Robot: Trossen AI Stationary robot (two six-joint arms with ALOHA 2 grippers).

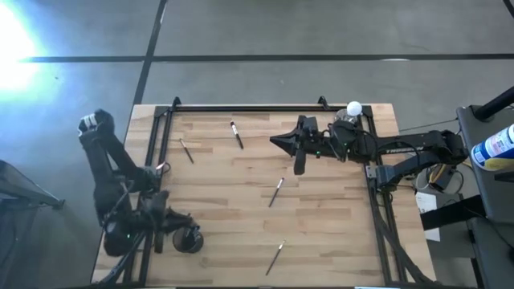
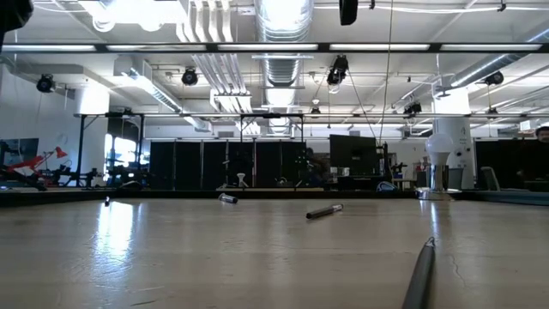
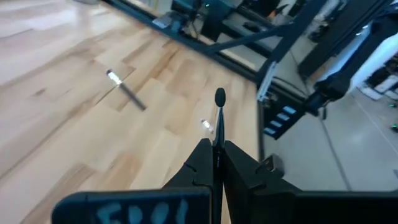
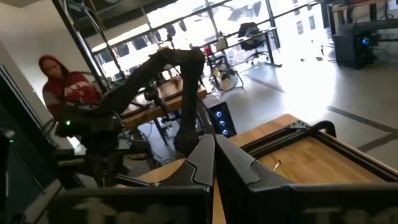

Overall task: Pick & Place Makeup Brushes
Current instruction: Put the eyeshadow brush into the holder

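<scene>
Two dark grippers work: the left gripper [image 3: 216, 163], near-left beside a dark round cup [image 1: 189, 238], is clamped on a thin black-tipped makeup brush [image 3: 219, 118]; four thin dark brushes [image 1: 275, 192] lie scattered mid-table; farther right, the right gripper [image 1: 277, 141] hovers, fingers together, empty.

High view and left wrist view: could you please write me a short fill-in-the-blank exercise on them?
1. ___ brushes lie loose on the table.
2. The left fingers are shut on a ___.
3. The white ball stands on the ___ arm's side.
Missing words: four; brush; right.
</scene>
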